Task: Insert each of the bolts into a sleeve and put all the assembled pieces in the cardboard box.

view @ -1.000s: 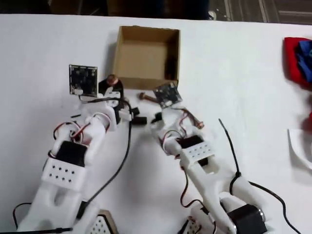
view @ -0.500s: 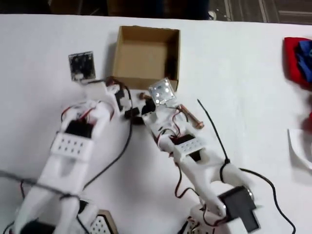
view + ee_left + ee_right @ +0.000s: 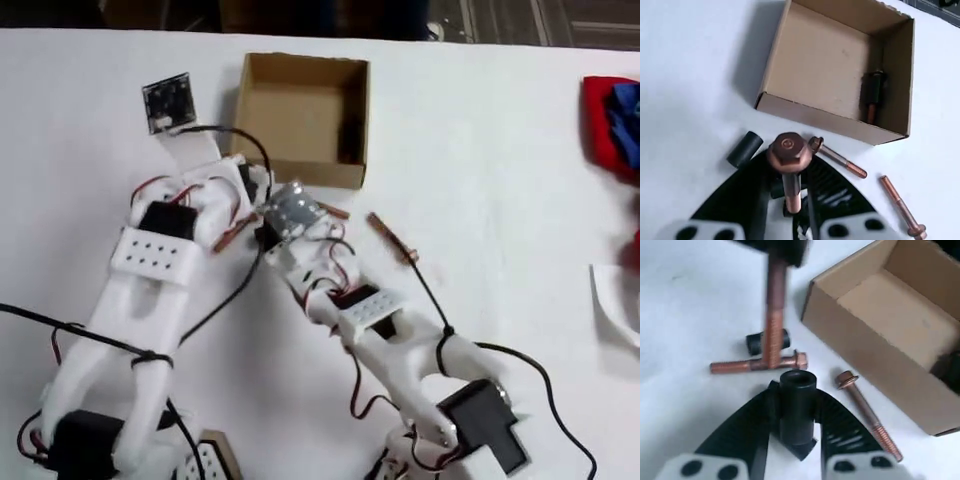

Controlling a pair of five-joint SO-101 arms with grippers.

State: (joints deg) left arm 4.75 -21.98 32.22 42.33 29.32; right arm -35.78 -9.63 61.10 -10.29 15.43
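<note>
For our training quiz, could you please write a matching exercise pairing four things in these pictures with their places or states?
Things:
1. left gripper
2. right gripper
3. assembled piece
4. loose sleeve

Places or states:
A. lying on the table, outside the cardboard box
B. shut on the held sleeve
C. inside the cardboard box, against its wall
D. shut on the held bolt

Pairs: 1-D, 2-B, 3-C, 4-A.
</note>
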